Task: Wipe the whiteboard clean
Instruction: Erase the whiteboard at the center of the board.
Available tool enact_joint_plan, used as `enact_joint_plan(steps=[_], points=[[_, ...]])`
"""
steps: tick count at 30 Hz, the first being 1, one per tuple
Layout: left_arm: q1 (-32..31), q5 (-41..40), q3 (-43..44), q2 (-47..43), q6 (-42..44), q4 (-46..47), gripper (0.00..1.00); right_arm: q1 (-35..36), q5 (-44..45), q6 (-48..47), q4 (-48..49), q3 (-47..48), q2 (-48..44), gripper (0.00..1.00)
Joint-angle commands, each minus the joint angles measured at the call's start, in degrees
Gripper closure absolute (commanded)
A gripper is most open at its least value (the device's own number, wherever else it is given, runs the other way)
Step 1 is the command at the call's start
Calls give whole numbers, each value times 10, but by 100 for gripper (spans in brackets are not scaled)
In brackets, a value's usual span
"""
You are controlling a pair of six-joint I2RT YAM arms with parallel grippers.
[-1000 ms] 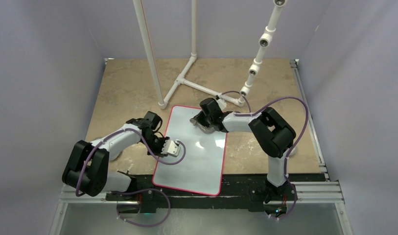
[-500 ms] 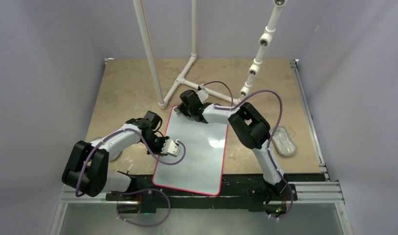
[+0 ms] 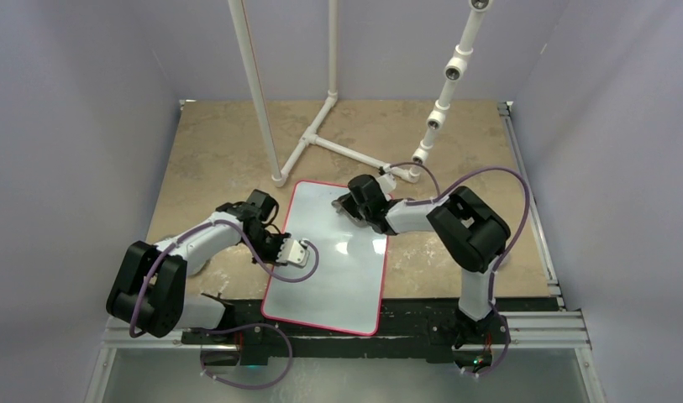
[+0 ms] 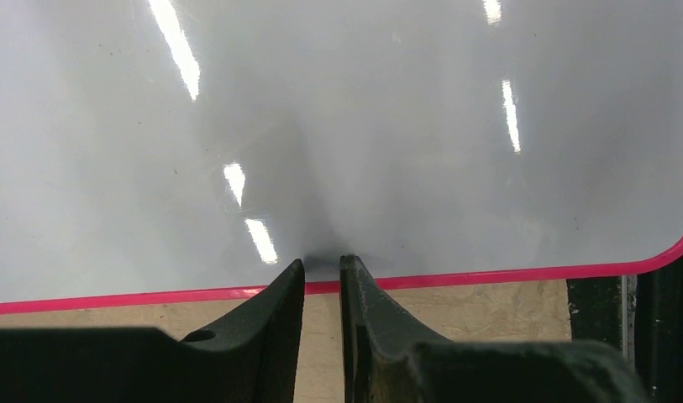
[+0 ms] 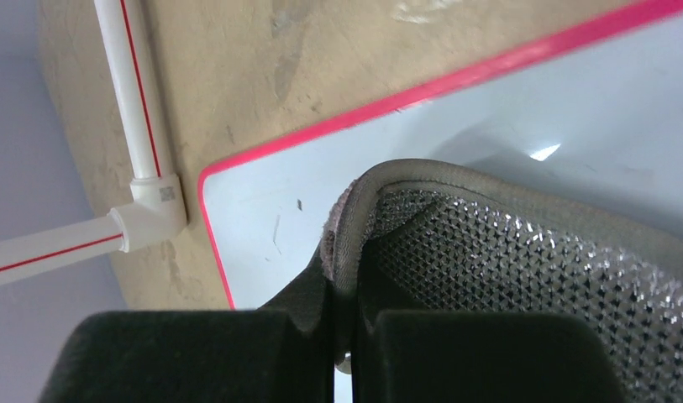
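At the near edge of the table (image 3: pixel 220 143) you have 1 black rail (image 3: pixel 405 315) carrying 2 arms, the left arm (image 3: pixel 195 239) and the right arm (image 3: pixel 464 227). Both are white and black, with a purple cable looped along each. Between them lies 1 whiteboard (image 3: pixel 329 277), flat on the tan, stone-patterned tabletop, its near end overlapping the rail. It is a glossy white rectangle with rounded corners and a thin red border (image 4: pixel 489 275). Streaks of reflected light and a few small specks show on its face.

Your left gripper (image 4: pixel 323 264) sits at the board's left edge. Its 2 black fingers are drawn almost together, with only a thin slit between them and nothing in that slit. Their tips meet the red border.

Farther out, your right gripper (image 5: pixel 342 290) is over the far part of the board, and 1 rounded corner of it shows in the right wrist view. Its 2 fingers are pinched on 1 pad (image 5: pixel 506 269). The pad is grey and soft-rimmed, with a glittering diamond-mesh face, and it curls over the white surface. Whether it presses on the board you cannot tell.

Beyond the board stands 1 white pipe frame (image 3: pixel 321 138), made of round tubes joined by elbow fittings. A thin red line runs along the tube seen from the right wrist.
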Motion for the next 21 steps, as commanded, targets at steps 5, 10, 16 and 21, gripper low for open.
enact_joint_plan(steps=[5,10,16,21], points=[[0,-122,-49,37,27,8,80,95,28,-77,-234,223,201,100],[0,-133,-48,36,25,3,81,114,-7,-75,-275,291,242,100],[0,-130,-46,29,29,-3,82,39,29,-68,-219,91,120,100],[1,-136,-49,29,28,-1,82,-39,67,-72,-182,-60,38,100]])
